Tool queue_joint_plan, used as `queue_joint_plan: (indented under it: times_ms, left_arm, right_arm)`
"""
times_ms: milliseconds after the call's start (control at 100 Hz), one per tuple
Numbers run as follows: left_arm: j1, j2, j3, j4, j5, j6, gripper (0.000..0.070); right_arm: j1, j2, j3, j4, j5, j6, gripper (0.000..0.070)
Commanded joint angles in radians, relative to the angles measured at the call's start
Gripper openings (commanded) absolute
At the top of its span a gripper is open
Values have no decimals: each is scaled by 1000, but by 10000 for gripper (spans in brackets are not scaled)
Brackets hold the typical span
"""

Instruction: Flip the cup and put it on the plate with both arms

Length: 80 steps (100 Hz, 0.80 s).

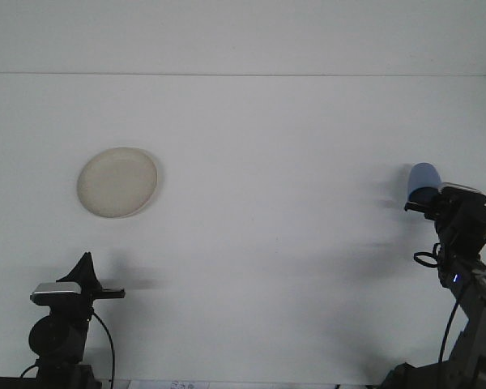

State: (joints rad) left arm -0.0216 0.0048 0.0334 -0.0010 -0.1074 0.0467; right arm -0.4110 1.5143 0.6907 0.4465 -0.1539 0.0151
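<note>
1. Blue rounded plastic cup [424,178] sits at the tip of the right claw [422,203] — pinched there, raised above the white desk [275,146].
2. Its base end points up and away from the claw.
3. Round cream plate [117,181] lies flat on the desk, far to the left of that claw.
4. Left claw [105,292] hangs low, nearer than the plate — whether spread or pressed together, I cannot tell.

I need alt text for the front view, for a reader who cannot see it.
The right gripper holds a blue cup at the right edge of a white table. A cream plate lies empty far left, and the left gripper rests low near the front.
</note>
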Motion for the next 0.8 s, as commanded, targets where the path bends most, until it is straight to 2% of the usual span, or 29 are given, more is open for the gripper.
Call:
queue_joint_plan:
  times_ms: [0,130,350,570,710,790]
  left_arm:
    - [3,-2,-19,10,-5,13,15]
    - [3,-2,-19,10,-5,13,15]
    - [3,-2,-19,10,-5,13,15]
    - [3,-2,-19,10,-5,13,15]
    - [3,-2,-19,10,-5,13,15]
    - [3,-2,-19,10,-5,13,15]
  right_arm:
    - [18,-82,10,-22,0,106,0]
    - [96,-280,50,-292,0,145,0]
    - [358,-480,299,-916,-3,103,0]
    - [685,-363,611,-1396,-1,63,0]
    - [871,-232,710,-1534,8,55,0]
    - [964,-157,735,-1561,36,55,0]
